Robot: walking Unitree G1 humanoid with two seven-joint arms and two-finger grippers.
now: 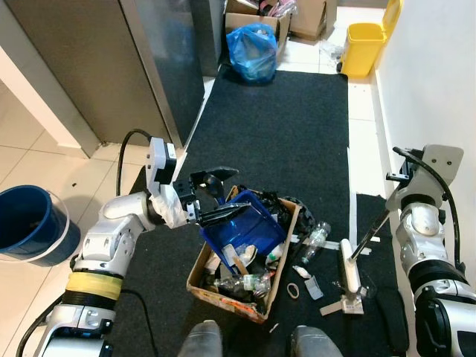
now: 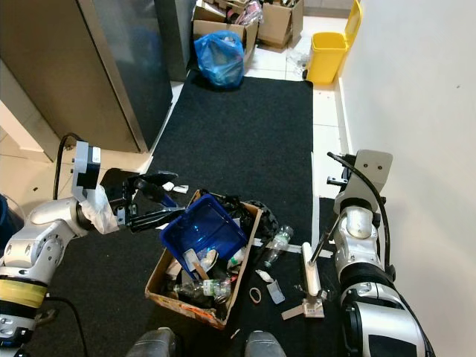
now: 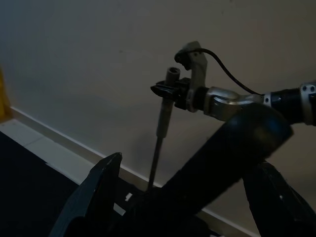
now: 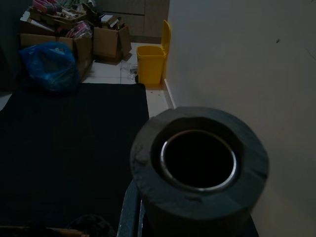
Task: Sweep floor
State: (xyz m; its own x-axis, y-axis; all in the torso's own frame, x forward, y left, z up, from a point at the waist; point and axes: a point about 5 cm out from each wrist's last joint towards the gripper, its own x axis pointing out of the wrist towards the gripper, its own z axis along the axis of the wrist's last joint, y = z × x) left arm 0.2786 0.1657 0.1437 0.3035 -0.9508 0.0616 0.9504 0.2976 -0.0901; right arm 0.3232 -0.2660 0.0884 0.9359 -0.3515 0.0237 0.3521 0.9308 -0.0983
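My left gripper (image 1: 217,199) is open around the handle of a blue dustpan (image 1: 242,223), which tilts into a cardboard box (image 1: 199,274) full of rubbish on the black carpet. My right gripper (image 1: 394,178) is shut on the top of the broom's handle (image 3: 163,126) by the right wall. The thin pole slants down to the white broom head (image 1: 348,272) resting on the carpet right of the box. In the right wrist view the grey hollow end of the handle (image 4: 200,163) sits close up.
Loose litter, including a plastic bottle (image 1: 316,239), lies between box and broom. A blue bucket (image 1: 30,223) stands at the left. A blue bag (image 1: 253,48), cardboard boxes (image 4: 106,42) and a yellow bin (image 1: 364,44) are at the carpet's far end. A white wall (image 1: 439,74) runs along the right.
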